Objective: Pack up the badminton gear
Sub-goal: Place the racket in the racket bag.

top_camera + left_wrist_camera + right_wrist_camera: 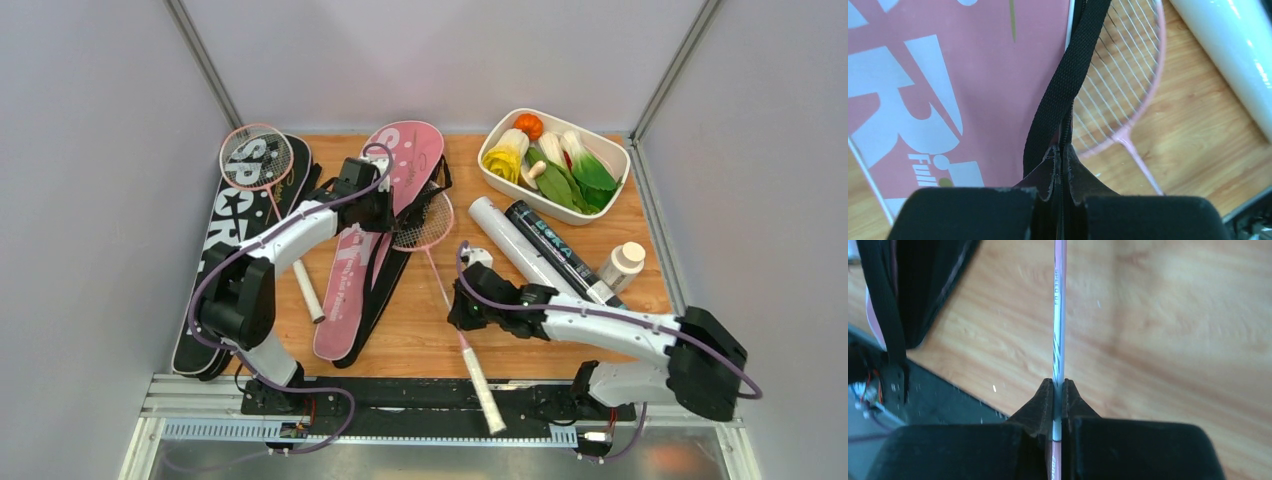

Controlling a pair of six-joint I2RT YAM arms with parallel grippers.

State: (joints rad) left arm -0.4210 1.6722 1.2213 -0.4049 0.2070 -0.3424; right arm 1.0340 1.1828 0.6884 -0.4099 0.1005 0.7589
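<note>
Between the left end effector's [1060, 172] padded black fingertips, pressed together, sits the woven black edge band [1060, 95] of the pink cover [372, 235]; the webbing is coarse and ribbed, the cover's face smooth pink with big white letters, only partly readable in the wrist view. Just beside it lies the strung head of a pink racket [1120, 85], thin-framed, its far rim cut off by the picture edge. A glossy white tube [1233, 55] crosses that view's upper right corner.

Over on the right, the right end effector [1058, 405] is clamped on that racket's slim shaft [1059, 330], pink and white with small print too fine to read. Its white-wrapped grip [482, 385] overhangs the table's [420, 335] near wooden edge onto the black base rail.

A black tube [555, 245] lies touching the white one. A black cover [225, 240] lies at the left edge with a second pink racket [262, 165] on top, partly hidden by the left arm.
</note>
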